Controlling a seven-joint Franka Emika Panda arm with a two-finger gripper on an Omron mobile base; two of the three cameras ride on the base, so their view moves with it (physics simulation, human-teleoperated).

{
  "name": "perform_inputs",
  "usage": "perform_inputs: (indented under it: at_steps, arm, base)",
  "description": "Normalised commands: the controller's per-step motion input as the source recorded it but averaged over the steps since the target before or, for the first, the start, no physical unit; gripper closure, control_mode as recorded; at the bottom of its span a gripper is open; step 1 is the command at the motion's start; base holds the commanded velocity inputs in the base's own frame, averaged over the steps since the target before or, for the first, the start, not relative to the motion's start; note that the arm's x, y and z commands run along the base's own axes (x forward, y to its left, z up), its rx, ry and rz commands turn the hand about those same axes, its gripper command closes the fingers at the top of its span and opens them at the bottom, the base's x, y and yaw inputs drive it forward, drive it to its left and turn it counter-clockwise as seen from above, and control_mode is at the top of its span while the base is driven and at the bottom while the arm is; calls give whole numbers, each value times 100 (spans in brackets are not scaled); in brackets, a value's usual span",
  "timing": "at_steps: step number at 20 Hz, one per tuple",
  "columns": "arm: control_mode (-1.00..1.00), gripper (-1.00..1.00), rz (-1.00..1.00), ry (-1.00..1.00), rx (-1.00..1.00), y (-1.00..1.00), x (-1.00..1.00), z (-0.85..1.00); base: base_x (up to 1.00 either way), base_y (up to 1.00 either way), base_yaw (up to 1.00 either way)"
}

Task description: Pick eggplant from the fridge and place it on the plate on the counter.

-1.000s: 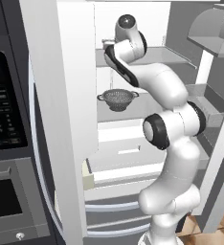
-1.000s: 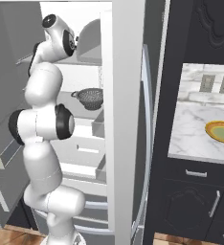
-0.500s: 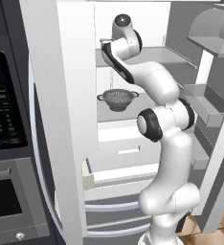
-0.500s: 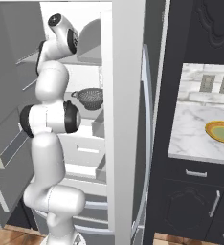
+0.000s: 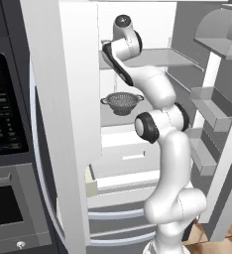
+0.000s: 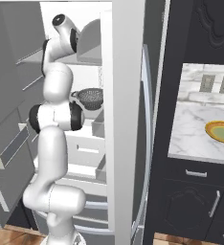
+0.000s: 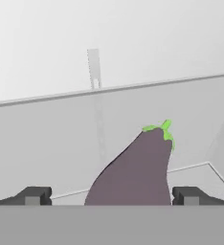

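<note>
Eggplant [image 7: 135, 170] between spread hand [image 7: 111, 196] fingertips; no legible writing

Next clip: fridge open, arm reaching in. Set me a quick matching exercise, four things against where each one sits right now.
Things:
1. eggplant
2. colander
3. plate
4. gripper

Places:
A. on the marble counter, right of the fridge
B. on a fridge shelf, level with the arm's elbow
C. lying between the two fingertips, green stem pointing away
D. open, one tip on either side of the eggplant

Pairs: 1-C, 2-B, 3-A, 4-D
</note>
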Motion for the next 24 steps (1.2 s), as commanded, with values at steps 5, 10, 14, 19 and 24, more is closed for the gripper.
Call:
perform_inputs:
  at_steps: [5,10,14,19,24]
  arm:
    - [-100,-100,-2,1,0,0,14,0]
    - [-100,-100,-4,0,0,0,0,-3]
    - [-100,-100,-2,0,0,0,0,-8]
    - [-100,-100,0,0,0,-11,2,-8]
    - [-100,-100,0,1,0,-12,5,-8]
  base:
    - [0,0,0]
    - [0,0,0]
    - [0,0,0]
    - [0,0,0]
    - [0,0,0]
